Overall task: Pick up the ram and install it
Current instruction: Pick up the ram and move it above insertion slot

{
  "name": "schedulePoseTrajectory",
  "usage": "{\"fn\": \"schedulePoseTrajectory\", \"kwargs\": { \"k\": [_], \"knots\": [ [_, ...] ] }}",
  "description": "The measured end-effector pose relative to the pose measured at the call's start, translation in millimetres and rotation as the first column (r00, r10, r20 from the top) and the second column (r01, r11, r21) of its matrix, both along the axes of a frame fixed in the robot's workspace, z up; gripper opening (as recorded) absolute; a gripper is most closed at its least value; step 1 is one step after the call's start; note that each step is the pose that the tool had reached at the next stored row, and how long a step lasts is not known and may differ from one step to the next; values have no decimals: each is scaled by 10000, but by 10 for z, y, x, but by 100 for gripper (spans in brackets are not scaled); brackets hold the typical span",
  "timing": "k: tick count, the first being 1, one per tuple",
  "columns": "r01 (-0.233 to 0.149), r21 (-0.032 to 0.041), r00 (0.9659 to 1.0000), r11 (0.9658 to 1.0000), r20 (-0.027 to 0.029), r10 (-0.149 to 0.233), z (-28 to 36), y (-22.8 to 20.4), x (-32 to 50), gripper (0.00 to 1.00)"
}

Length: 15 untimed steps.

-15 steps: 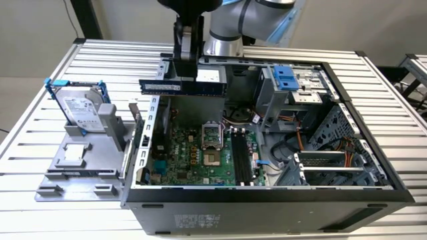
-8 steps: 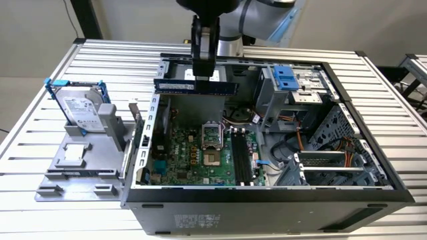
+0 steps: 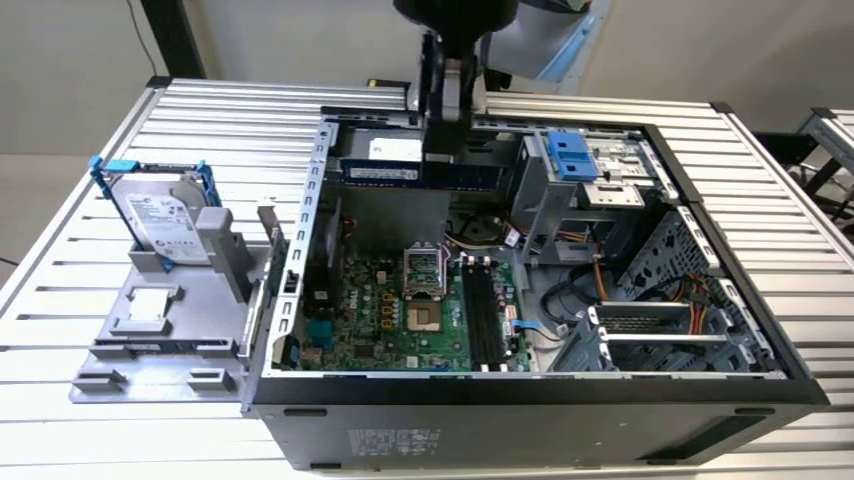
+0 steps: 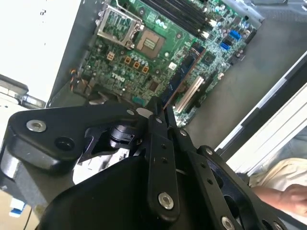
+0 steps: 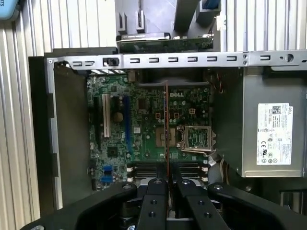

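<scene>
I have the gripper (image 3: 446, 142) clenched on the ram (image 3: 380, 172), which hangs level above the far end of the open computer case (image 3: 310, 210) on the table (image 3: 761, 190). It is well clear of the motherboard (image 3: 380, 315) and its black memory slots (image 3: 483, 320).

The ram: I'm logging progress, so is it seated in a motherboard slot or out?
Out. The gripper clamps the ram in its jaws, high over the motherboard, apart from the long black slots.
</scene>
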<state>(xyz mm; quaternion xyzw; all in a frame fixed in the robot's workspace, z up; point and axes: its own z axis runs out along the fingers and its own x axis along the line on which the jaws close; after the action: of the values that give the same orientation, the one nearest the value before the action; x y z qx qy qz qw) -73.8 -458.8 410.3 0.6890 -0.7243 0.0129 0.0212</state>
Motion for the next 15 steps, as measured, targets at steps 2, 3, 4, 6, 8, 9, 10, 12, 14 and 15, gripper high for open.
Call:
{"fn": "schedulePoseTrajectory", "kwargs": {
  "k": [2, 3, 4, 6, 8, 9, 10, 12, 14, 15],
  "knots": [
    [0, -1, 10000, 10000, 0, 0, -7, 8, 55, 0],
    [0, -1, 10000, 10000, 0, 0, -10, 12, 82, 0],
    [-1, -2, 10000, 10000, -1, 1, -13, 15, 109, 0],
    [0, -3, 10000, 10000, 0, 0, -20, 21, 159, 0],
    [0, -6, 10000, 10000, 0, 0, -25, 27, 207, 0],
    [0, -6, 10000, 10000, 0, 0, -28, 30, 228, 0],
    [-1, -7, 10000, 10000, 0, 1, -30, 33, 252, 0],
    [-1, -7, 10000, 10000, 0, 1, -36, 40, 303, 0],
    [0, -8, 10000, 10000, 0, 0, -42, 46, 366, 0],
    [0, -8, 10000, 10000, -1, 0, -45, 49, 398, 0]
  ]
}}
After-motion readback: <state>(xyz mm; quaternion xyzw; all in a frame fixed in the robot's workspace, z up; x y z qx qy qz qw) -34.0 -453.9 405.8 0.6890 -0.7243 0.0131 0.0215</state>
